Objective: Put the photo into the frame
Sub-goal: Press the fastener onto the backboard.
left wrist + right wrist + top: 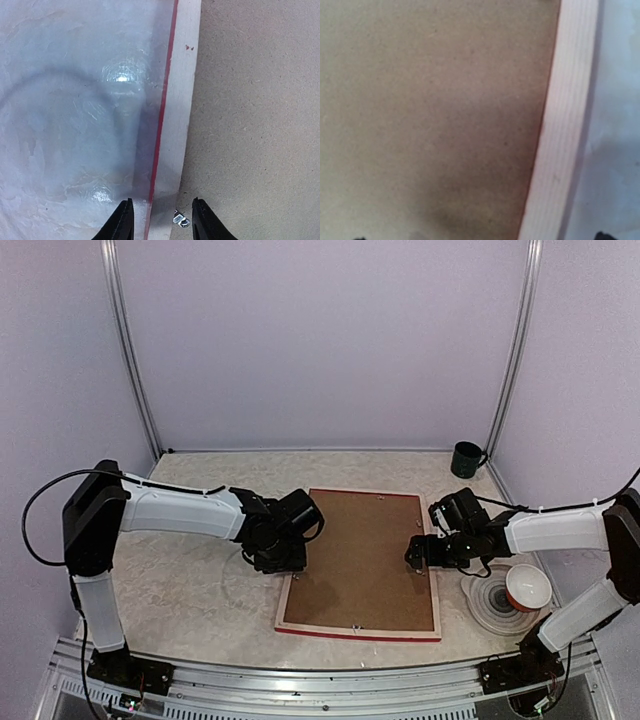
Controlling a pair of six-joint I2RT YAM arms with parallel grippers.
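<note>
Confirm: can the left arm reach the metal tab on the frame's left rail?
Likely yes: the left gripper hangs open over the frame rail, the metal tab lies between its fingertips, and nothing covers it.

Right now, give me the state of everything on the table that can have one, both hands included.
frame: lying flat, face down.
backing board: seated in the frame's back.
left hand: open, over the frame's left rail.
right hand: wide open, over the frame's right rail.
mug: upright.
bowl: upright, on the plate.
photo: not visible.
</note>
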